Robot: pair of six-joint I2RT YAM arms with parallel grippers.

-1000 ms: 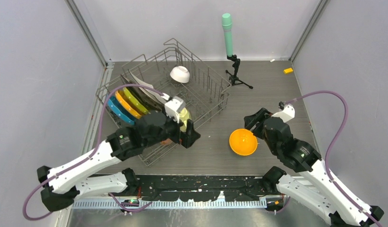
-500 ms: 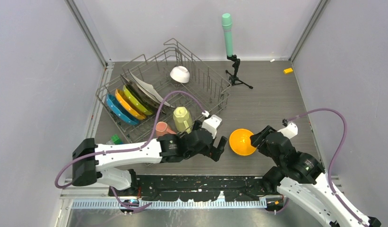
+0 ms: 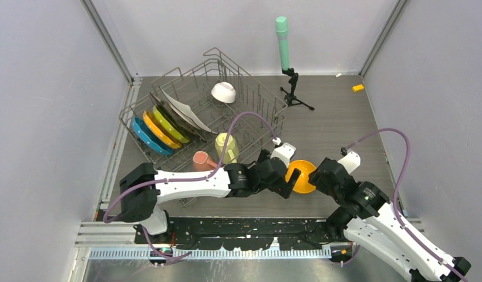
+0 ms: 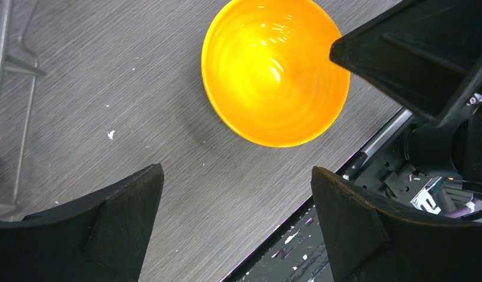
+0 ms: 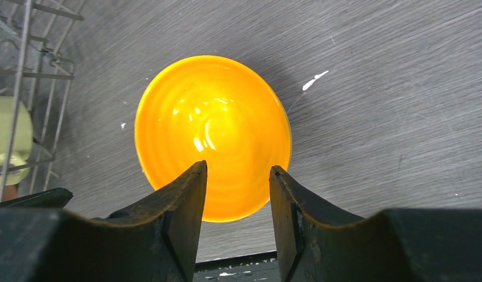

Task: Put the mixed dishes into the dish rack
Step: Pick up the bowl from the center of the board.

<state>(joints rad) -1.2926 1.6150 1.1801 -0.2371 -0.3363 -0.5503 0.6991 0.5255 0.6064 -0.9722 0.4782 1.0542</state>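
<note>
At least four round plates stand in the dish rack (image 3: 259, 97) at the tabletop's (image 3: 344, 129) far-left corner: blue plate (image 3: 145, 138), orange plate (image 3: 156, 130), yellow-green plate (image 3: 168, 124), dark plate. With them are one white square plate (image 3: 185, 111), one white bowl (image 3: 224, 91) and two mugs, a pale-yellow mug (image 3: 225, 147) and a pink mug (image 3: 201, 160). One orange bowl (image 3: 304, 175) sits near the front edge. The wrist views show the jaws — left gripper (image 4: 236, 170) spread wide, just short of the bowl; right gripper (image 5: 235, 170) half-spread over its hollow, pinching nothing.

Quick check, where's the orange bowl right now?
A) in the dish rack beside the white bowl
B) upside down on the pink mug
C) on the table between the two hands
C: the orange bowl sits upright on the bare table, with the left hand on one side and the right hand on the other.
</note>
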